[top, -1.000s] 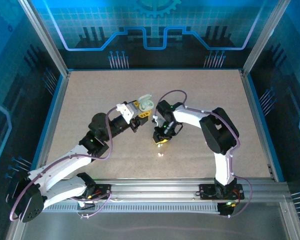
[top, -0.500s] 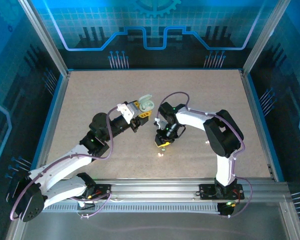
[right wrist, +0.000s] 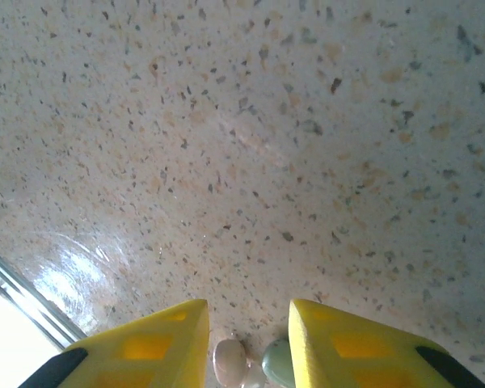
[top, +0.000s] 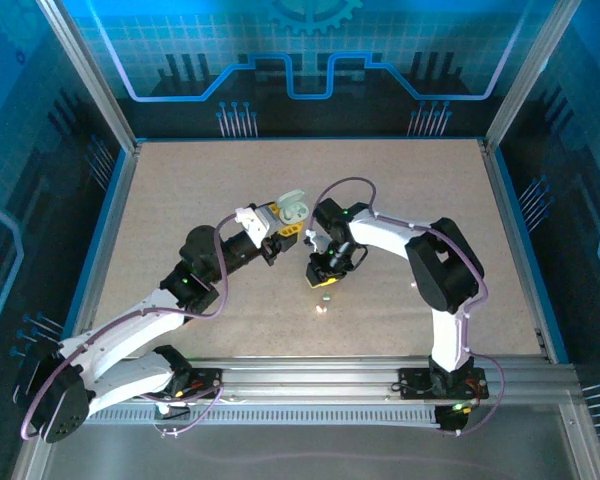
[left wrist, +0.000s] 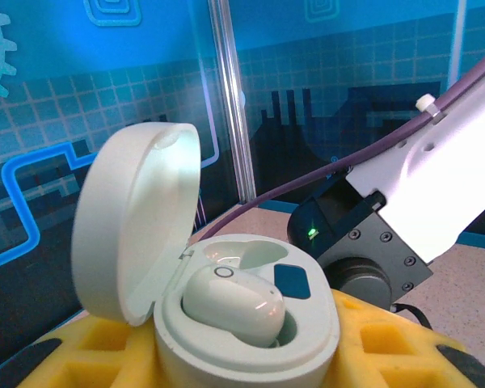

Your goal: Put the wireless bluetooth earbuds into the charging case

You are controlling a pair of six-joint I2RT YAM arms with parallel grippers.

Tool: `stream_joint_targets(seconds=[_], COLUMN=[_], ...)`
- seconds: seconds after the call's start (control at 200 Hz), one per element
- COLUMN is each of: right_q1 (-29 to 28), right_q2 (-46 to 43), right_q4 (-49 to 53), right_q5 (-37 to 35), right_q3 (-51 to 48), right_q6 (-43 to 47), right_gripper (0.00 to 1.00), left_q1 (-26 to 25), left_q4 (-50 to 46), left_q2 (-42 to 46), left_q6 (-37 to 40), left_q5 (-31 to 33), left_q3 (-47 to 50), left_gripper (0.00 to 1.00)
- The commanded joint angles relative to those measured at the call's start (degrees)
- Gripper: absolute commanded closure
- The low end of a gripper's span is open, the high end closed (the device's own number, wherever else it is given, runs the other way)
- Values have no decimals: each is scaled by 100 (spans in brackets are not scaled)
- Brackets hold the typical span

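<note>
**A:** Right claw (right wrist: 247, 327): what is its state?

**B:** The yellow jaws are a little apart and point down. A loose earbud (right wrist: 275, 362) lies just beyond the tips. It is not yet pinched.

**A:** And its place?

**B:** It is on the worktop (right wrist: 267, 162). It lies nearer the arm bases (top: 430, 382) than the charging case (left wrist: 250, 331) does, and slightly to the case's right.

**A:** The case itself?

**B:** It is clamped between the pads of the left claw (top: 288, 218), with its lid (left wrist: 133, 218) swung open. One seated earbud (left wrist: 233, 303) fills the case's near side. The pocket (left wrist: 246, 252) behind it looks empty.

**A:** How is the step best done?

**B:** This is probably a pick-up. Centre the tips on the earbud's body, not on its pale end. Close gently so it does not squirt out, and confirm the hold. Then carry it above the case's empty pocket and match the case's tilt before lowering.
</note>
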State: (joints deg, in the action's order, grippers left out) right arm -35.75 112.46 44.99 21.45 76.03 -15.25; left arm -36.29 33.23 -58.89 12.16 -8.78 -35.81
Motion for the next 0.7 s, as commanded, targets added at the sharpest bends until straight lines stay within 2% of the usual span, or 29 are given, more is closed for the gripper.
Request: stream_joint_targets(seconds=[0.0, 0.695], right_q1=[-115, -126], right_q2=[196, -343], right_q4=[195, 238], right_q5=[13, -268], right_q3=[69, -591], right_q6=[123, -88], right_gripper=[67, 69], left_q1=[-17, -18], left_q4=[102, 146], left_q2=[45, 9], left_q6=[21, -6], left_q5=[43, 7], left_q3=[66, 77], left_gripper=[75, 74])
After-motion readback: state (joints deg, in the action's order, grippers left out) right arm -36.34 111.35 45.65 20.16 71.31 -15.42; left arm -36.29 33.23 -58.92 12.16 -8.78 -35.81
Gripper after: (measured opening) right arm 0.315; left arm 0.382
